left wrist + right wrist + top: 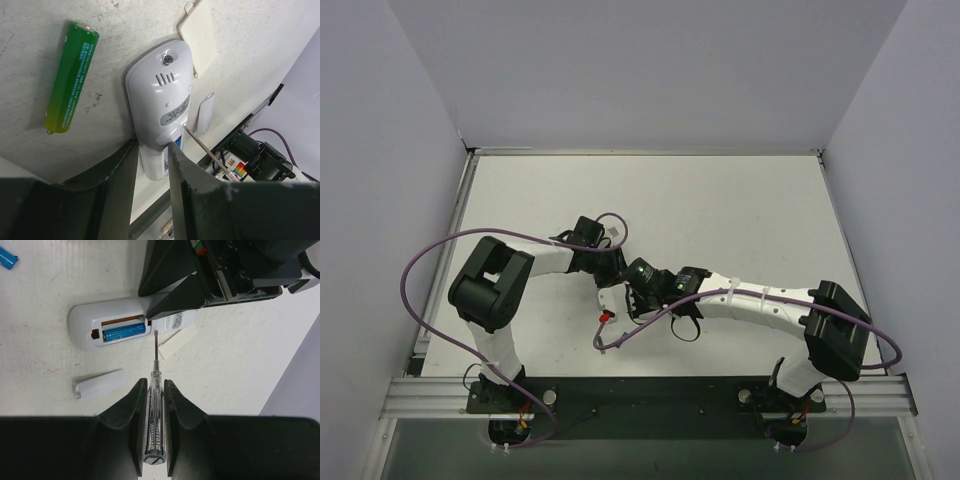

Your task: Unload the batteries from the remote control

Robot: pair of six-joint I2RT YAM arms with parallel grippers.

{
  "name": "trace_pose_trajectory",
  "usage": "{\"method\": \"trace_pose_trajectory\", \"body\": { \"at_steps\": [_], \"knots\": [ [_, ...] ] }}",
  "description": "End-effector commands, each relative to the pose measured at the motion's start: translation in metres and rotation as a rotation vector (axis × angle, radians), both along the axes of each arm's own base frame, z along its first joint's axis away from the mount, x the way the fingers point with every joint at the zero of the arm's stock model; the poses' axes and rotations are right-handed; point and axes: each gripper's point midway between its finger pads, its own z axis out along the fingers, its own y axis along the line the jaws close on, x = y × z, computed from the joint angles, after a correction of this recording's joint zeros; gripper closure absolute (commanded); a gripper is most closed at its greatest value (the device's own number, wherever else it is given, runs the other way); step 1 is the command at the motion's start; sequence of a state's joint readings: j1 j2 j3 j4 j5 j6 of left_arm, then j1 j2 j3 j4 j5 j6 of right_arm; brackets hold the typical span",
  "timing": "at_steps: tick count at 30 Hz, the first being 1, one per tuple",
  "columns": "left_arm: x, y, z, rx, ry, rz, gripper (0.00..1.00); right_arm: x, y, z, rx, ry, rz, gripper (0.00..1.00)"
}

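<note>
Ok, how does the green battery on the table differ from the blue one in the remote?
The green battery lies loose on the table, apart from the remote; the blue battery sits in the remote's open compartment. The green one fades to yellow at one end; the blue one looks evenly blue. Both are slim cylindrical cells.

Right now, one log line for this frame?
left gripper: shut on remote | right gripper: shut on screwdriver, tip beside blue battery in remote | green battery: on table | cover: off
</note>
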State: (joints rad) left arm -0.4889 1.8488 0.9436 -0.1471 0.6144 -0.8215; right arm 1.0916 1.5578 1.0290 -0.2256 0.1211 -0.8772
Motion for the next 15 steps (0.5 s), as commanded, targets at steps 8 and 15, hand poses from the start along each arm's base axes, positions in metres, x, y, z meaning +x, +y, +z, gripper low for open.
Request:
{"method": "trace_pose_trajectory", "body": {
  "at_steps": [8,15],
  "knots": [
    [0.021,-0.014,0.024,-0.073,-0.107,-0.050,0.58,-0.024,-0.015,0.030,0.023,0.091,-0.017,1.00],
    [0.021,-0.014,0.022,-0.073,-0.105,-0.045,0.58,-0.017,-0.015,0.032,0.005,0.072,-0.112,1.00]
  ]
}}
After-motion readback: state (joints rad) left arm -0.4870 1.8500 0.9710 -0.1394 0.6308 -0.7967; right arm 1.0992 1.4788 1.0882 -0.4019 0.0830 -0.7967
